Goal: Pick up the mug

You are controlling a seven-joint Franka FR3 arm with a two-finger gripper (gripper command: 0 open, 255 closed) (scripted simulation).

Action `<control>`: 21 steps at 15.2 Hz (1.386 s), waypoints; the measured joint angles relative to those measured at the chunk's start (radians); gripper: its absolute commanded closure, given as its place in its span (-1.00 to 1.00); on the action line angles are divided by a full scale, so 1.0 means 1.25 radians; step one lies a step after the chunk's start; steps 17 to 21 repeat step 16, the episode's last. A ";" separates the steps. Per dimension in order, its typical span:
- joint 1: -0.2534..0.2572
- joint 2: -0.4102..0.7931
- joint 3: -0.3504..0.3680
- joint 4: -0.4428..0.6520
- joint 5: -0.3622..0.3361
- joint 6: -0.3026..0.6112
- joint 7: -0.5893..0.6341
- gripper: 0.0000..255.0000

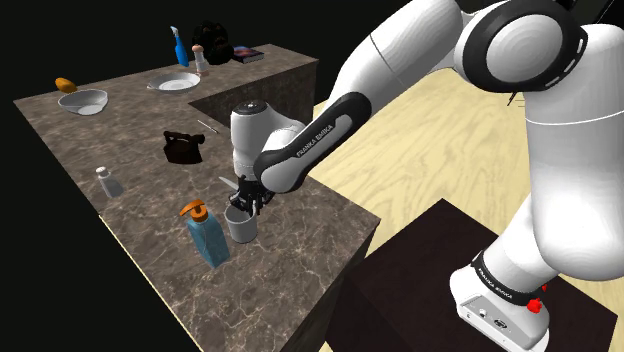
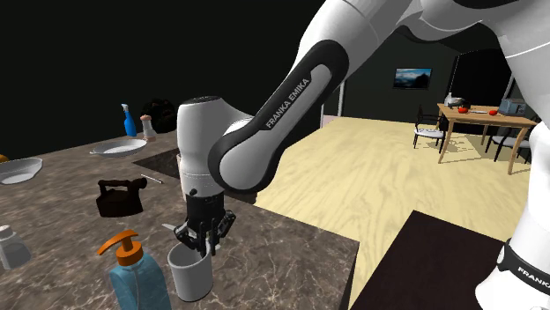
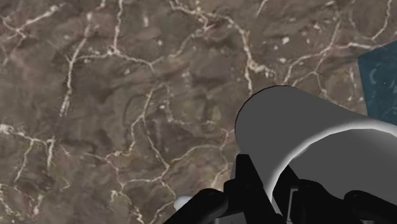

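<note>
mug (image 1: pixel 241 225): grey, upright on desk (image 1: pixel 290 270), just beside blue soap btl (image 1: pixel 207 238) w/ orange pump
tool (image 3: pixel 273 188): pinching mug wall at rim, 1 finger inside, 1 outside
desk: dark marble w/ pale veins

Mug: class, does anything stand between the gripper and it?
Nothing visible does. The gripper is right at the rim of the mug. The blue soap bottle stands close beside the mug, not between them.
</note>
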 measured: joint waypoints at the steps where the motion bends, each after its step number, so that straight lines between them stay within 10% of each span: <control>1: 0.000 -0.003 0.001 -0.001 0.002 -0.003 -0.001 1.00; 21: -0.026 -0.105 0.037 0.011 0.051 -0.112 -0.033 1.00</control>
